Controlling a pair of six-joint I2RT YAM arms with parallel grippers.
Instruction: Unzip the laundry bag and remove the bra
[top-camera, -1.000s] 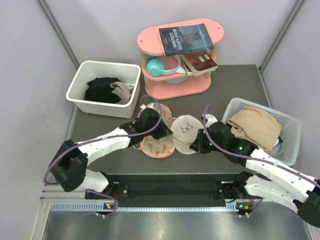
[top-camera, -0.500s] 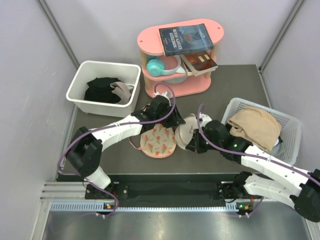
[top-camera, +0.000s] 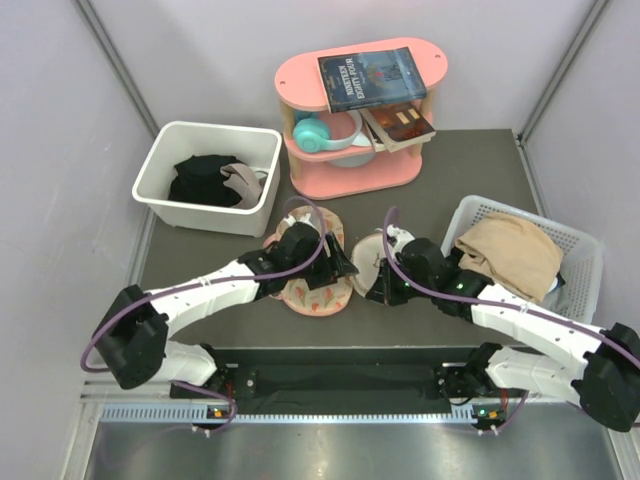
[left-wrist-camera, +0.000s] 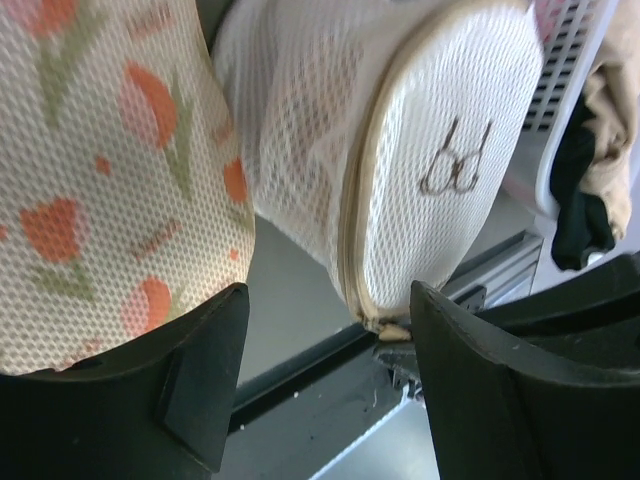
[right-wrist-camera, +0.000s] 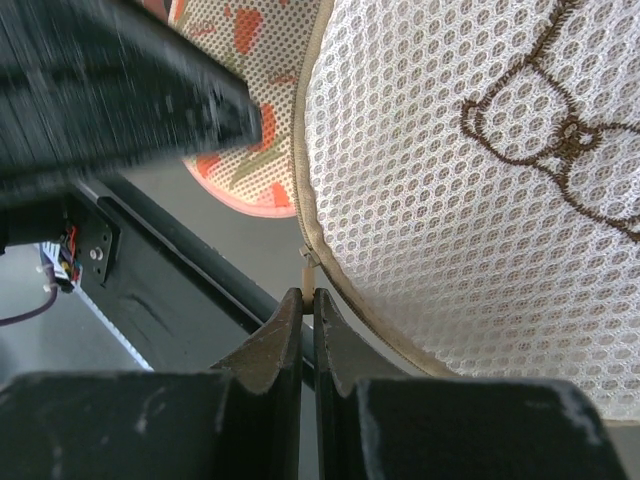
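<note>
Dark grey table (top-camera: 470, 165), pale walls (top-camera: 200, 60). Left hand (left-wrist-camera: 330, 310) wide open by floral pouch (left-wrist-camera: 100, 180). Right hand (right-wrist-camera: 308, 300) pinched shut on laundry bag (right-wrist-camera: 430, 230) rim.

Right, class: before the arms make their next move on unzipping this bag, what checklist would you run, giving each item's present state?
1. Pulling grip: ok, right jaws shut on the small tan tab at the rim.
2. Steadying hold: not ok, left jaws stand open and hold nothing, facing the round cream-white mesh laundry bag.
3. Opening: not ok, the tan zip is closed where visible.
4. Bra in sight: cannot tell, the mesh hides whatever is inside.
</note>
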